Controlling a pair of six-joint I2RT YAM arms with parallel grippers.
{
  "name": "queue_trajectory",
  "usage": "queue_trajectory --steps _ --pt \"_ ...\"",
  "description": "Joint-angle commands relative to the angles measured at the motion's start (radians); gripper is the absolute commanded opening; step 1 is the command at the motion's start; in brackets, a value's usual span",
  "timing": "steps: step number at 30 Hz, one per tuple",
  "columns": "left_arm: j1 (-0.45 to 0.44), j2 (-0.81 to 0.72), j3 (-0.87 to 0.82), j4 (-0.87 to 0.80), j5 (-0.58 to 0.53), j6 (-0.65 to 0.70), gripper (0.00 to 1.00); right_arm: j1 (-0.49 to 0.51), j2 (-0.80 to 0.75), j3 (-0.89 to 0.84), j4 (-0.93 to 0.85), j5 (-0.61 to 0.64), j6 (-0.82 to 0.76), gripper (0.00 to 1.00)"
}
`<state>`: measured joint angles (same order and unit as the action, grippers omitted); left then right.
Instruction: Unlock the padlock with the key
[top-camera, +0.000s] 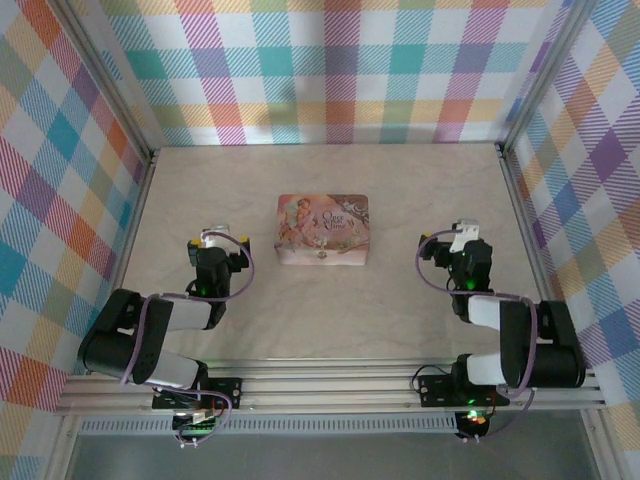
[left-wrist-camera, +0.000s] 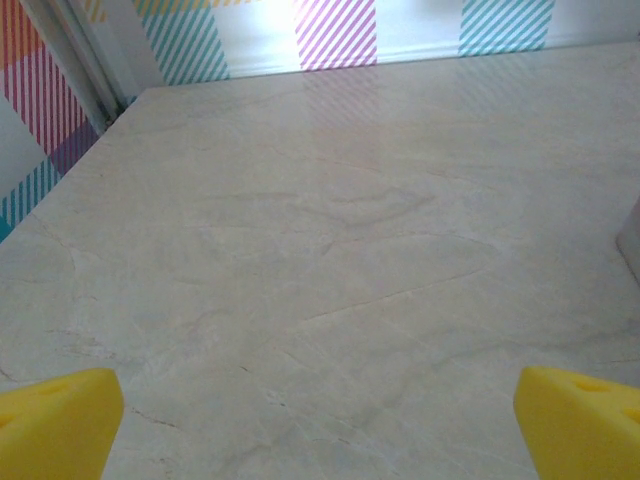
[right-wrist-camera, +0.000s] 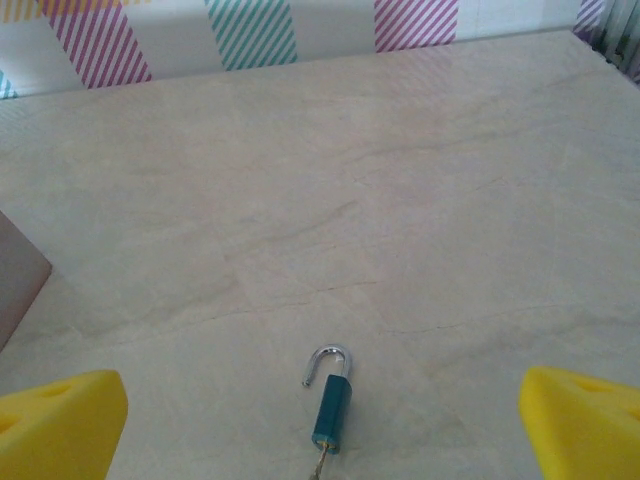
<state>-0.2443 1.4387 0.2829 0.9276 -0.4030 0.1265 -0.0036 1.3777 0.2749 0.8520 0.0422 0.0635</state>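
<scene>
The padlock (right-wrist-camera: 332, 402) lies flat on the pale marble-look table (right-wrist-camera: 400, 200). It has a small blue body, and its silvery shackle (right-wrist-camera: 330, 358) is swung out with one end free. The key (right-wrist-camera: 319, 467) sticks out of its bottom end, partly cut off by the frame edge. My right gripper (right-wrist-camera: 322, 425) is open, its yellow fingertips (right-wrist-camera: 60, 425) spread wide on either side above the padlock, not touching it. My left gripper (left-wrist-camera: 320, 425) is open over bare table, nothing between its fingers. From above, the left gripper (top-camera: 222, 240) and right gripper (top-camera: 462, 232) flank the tin.
A pink illustrated tin box (top-camera: 324, 229) rests at the table's middle between the two arms. Its edge shows at the left in the right wrist view (right-wrist-camera: 18, 280). Checked walls (top-camera: 340, 70) enclose the table at the back and both sides.
</scene>
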Motion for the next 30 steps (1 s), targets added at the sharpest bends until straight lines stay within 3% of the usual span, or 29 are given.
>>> queue_trajectory --steps 1,5,9,10,13,30 --pt "0.031 0.041 0.006 0.065 0.055 -0.021 1.0 -0.003 0.072 -0.018 0.185 -0.001 -0.013 1.0" --pt "0.06 0.061 0.016 0.062 0.097 -0.039 1.0 -0.003 0.171 -0.052 0.359 0.025 -0.001 1.0" --pt "0.094 0.132 0.064 0.045 0.144 -0.058 1.0 -0.003 0.147 0.023 0.185 0.061 0.013 1.0" --pt "0.101 0.118 0.092 -0.045 0.168 -0.068 1.0 -0.003 0.142 0.055 0.114 0.069 0.017 1.0" --pt "0.153 0.124 0.132 -0.111 0.252 -0.096 1.0 0.017 0.154 0.115 0.013 0.054 -0.017 1.0" --pt "0.157 0.126 0.133 -0.109 0.256 -0.097 1.0 0.022 0.156 0.115 0.017 0.057 -0.022 1.0"
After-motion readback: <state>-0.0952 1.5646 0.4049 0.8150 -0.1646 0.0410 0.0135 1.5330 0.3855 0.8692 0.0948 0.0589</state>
